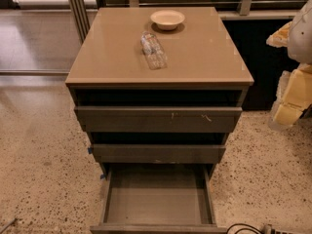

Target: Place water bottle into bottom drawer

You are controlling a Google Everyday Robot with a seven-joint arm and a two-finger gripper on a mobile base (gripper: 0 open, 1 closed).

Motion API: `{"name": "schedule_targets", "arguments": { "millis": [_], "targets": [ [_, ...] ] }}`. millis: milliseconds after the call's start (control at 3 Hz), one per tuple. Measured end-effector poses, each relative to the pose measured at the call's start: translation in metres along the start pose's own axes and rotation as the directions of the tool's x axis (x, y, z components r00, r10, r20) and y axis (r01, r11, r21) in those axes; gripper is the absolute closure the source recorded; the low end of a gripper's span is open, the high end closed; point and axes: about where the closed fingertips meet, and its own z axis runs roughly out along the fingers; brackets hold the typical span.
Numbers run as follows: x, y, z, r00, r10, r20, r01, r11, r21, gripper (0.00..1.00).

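The water bottle (153,49) lies on its side on the tan cabinet top (204,52), a little left of the middle, its cap end pointing toward the back. The bottom drawer (157,199) is pulled out wide at the cabinet's foot, and its flat floor is bare. My gripper (288,108), with pale yellow parts, hangs at the right edge of the view beside the cabinet's right side. It is well apart from the bottle and holds nothing that I can see.
A cream shallow bowl (167,19) stands on the cabinet top just behind the bottle. The two upper drawers (158,119) stick out slightly. Speckled floor (44,169) lies on both sides. A dark cable (243,228) lies at the bottom right.
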Motion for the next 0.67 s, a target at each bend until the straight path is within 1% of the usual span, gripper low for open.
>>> {"name": "schedule_targets", "arguments": {
  "millis": [333, 667],
  "targets": [
    [0.0, 0.0, 0.0, 1.0, 0.0, 0.0, 0.0, 1.0, 0.0, 0.0],
    [-0.011, -0.021, 0.001, 0.999, -0.042, 0.004, 0.042, 0.9985, 0.037, 0.0]
  ]
}}
